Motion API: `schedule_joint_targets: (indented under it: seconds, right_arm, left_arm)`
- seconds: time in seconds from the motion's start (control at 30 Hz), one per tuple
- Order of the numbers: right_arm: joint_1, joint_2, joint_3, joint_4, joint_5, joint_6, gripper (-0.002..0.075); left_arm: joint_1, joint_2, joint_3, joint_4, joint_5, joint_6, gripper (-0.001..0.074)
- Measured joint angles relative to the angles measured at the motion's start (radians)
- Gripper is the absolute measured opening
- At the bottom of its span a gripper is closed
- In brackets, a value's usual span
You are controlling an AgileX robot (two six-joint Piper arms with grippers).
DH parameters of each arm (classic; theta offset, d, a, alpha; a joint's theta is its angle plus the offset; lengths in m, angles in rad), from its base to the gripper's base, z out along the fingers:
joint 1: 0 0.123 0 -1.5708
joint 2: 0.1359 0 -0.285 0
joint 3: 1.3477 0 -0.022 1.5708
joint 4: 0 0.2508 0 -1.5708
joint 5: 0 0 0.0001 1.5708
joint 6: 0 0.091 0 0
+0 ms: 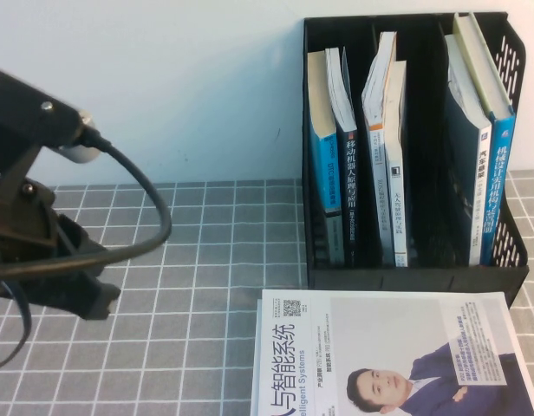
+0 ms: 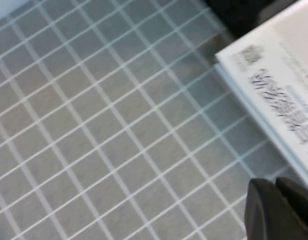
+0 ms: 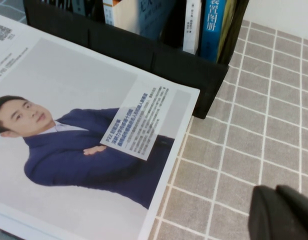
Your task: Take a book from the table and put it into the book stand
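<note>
Showing the left end effector (image 2: 278, 210) in its wrist view, we see its two dark tips pressed together and clenched on nothing, over bare grid cloth near one corner of the white portrait book (image 2: 279, 70). In the high view the left arm (image 1: 42, 243) hangs raised at the left side of the worktop (image 1: 206, 251), well apart from the book stand (image 1: 406, 277).

The right end effector (image 3: 283, 212) is likewise clenched and empty. It hovers over the cloth just beside the portrait book's outer edge and near the stand's front right corner. It does not appear in the high view.

The book (image 1: 501, 147) stands upright in the right compartment of the stand. Its blue spine faces forward, its pale yellow-green edge rises above the spine, and it sits against the slotted outer wall beside a white-spined volume (image 1: 480, 173). The middle and left compartments hold other books. The portrait book lies flat on the worktop, its far edge touching or almost touching the stand's base.

We judge that the insertion step is complete, since the book is seated and neither end effector holds anything. What is left is to park both arms. For the right arm this calls for a lift clear of the portrait book and the stand's front lip, so that neither is nudged.
</note>
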Motion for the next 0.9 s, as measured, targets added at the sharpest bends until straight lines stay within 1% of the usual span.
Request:
schedule_joint_targets:
  seconds: [0.1, 0.2, 0.33, 0.47, 0.6, 0.7, 0.77, 0.9]
  right_arm:
    - [0.000, -0.002, 0.000, 0.000, 0.000, 0.000, -0.0003]
    - [0.000, -0.002, 0.002, 0.003, 0.000, 0.000, -0.0003]
    - [0.000, -0.002, 0.002, 0.007, -0.002, 0.000, -0.0003]
    - [0.000, -0.002, 0.002, 0.007, -0.002, 0.000, -0.0003]
    - [0.000, -0.002, 0.002, 0.007, -0.004, 0.000, -0.0003]
    - [0.000, -0.002, 0.002, 0.007, -0.004, 0.000, -0.0003]
    - [0.000, -0.002, 0.002, 0.007, -0.004, 0.000, -0.0003]
    - [0.000, -0.002, 0.002, 0.007, -0.004, -0.002, -0.0003]
  left_arm:
    - [-0.002, -0.004, 0.006, 0.084, -0.014, -0.098, 0.0001]
    - [-0.004, -0.043, 0.036, 0.179, -0.050, -0.255, 0.0001]
    - [0.011, -0.191, 0.146, 0.268, -0.185, -0.348, 0.0001]
    - [0.082, -0.400, 0.350, 0.299, -0.366, -0.364, 0.0001]
    - [0.158, -0.610, 0.575, 0.310, -0.494, -0.404, 0.0001]
    - [0.228, -0.772, 0.753, 0.279, -0.513, -0.420, 0.0001]
    - [0.280, -0.875, 0.861, 0.214, -0.498, -0.427, 0.0001]
    - [0.357, -1.028, 1.011, 0.125, -0.497, -0.409, 0.0001]
